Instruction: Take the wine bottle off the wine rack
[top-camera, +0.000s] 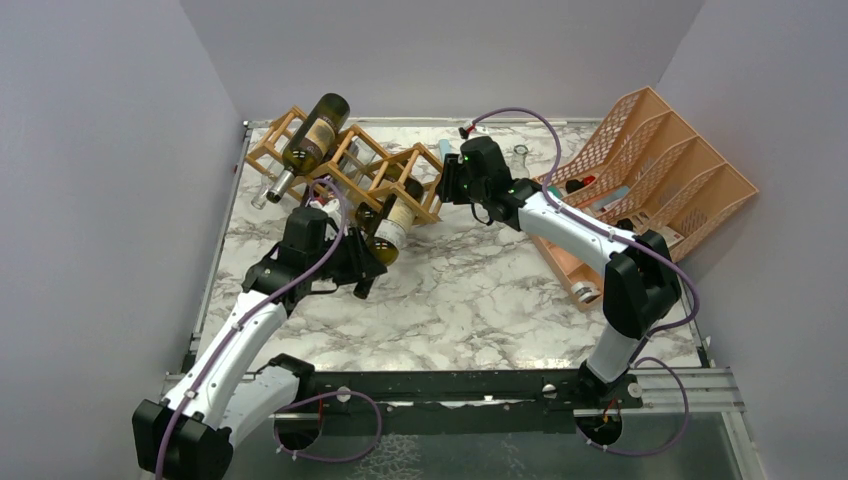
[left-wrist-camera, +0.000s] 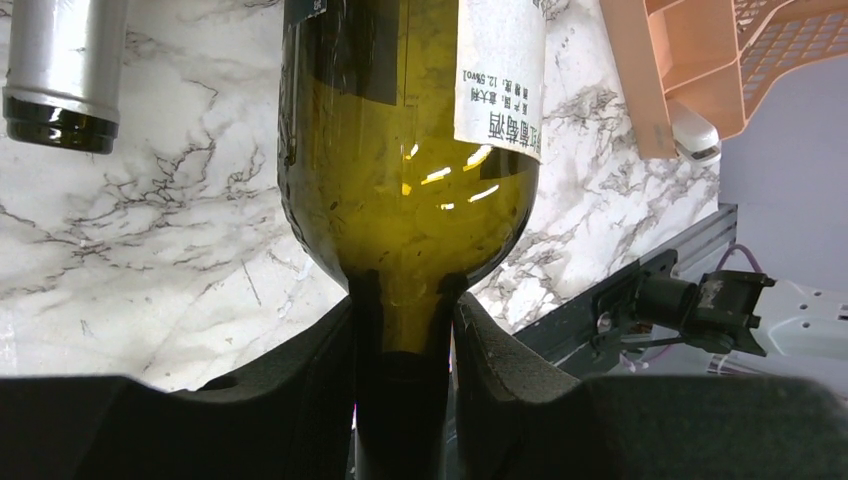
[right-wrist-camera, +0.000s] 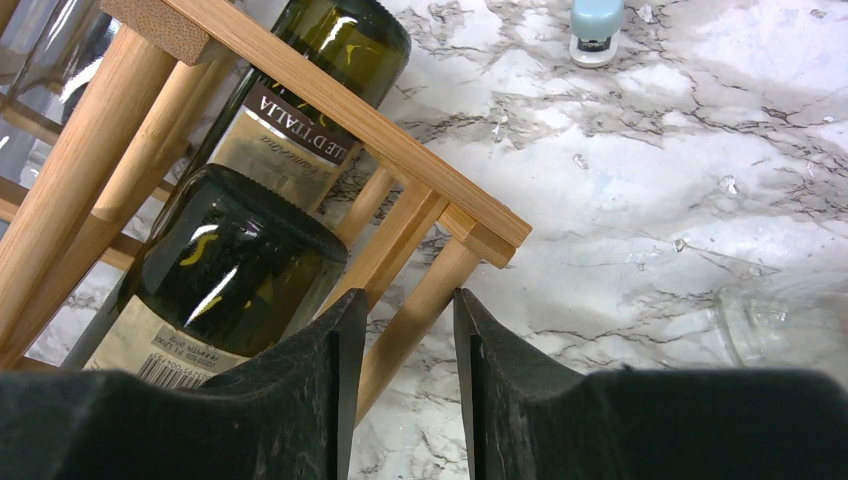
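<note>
The wine bottle (top-camera: 393, 222) lies slanted in the right-hand end cell of the wine rack (top-camera: 425, 160). Its base is up inside the cell and its neck slopes down out of the rack's front toward the arm bases.

The left gripper (top-camera: 368, 262) sits just in front of the rack at that neck. In the left wrist view its fingers (left-wrist-camera: 330, 370) are closed on the neck, one on each side. The green shoulder and white back label of the bottle (left-wrist-camera: 410, 180) rise straight above the left gripper (left-wrist-camera: 405, 320).

The right gripper (top-camera: 443, 182) is at the rack's right end. In the right wrist view its two fingers (right-wrist-camera: 335, 380) are part open around a slanted wooden strut at the corner of the rack (right-wrist-camera: 330, 105). The bottle's dark base (right-wrist-camera: 230, 270) sits just left of those fingers, inside the frame.

A second bottle (top-camera: 313, 138) lies across the top of the rack near its left end. A peach mesh organizer (top-camera: 660, 170) stands well to the rack's right.
</note>
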